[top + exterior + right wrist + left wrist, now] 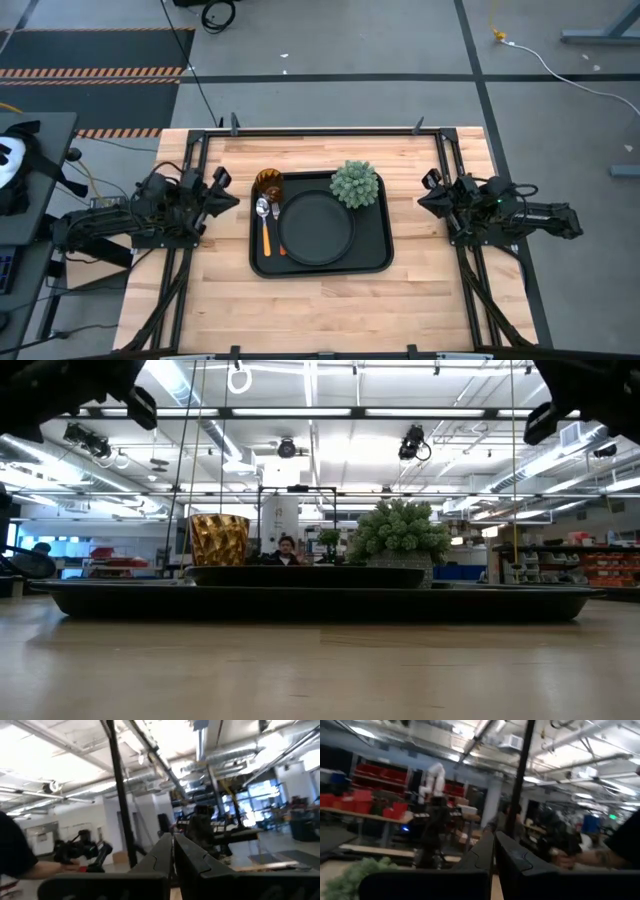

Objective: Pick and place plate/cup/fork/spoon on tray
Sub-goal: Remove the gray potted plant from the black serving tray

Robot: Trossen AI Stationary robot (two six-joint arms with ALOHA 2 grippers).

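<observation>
The black rectangular tray [320, 262] lies at the table's middle. On it lie the round black plate [317, 228], the amber cup [268, 182] at its far left corner, a spoon [262, 208] and an orange-handled fork [267, 235] along its left side. A fuzzy green plant [355, 184] stands at the tray's far right. My left gripper [228, 196] is shut and empty at the table's left edge, clear of the tray. My right gripper [428, 193] is shut and empty at the right edge. In the low view the cup [219, 539] and the plant [398, 532] stand on the tray [320, 600].
Black frame rails [320, 131] run along the table's far, left and right edges. Bare wood lies between the tray and the near edge. People show in the room beyond the table in the wrist views.
</observation>
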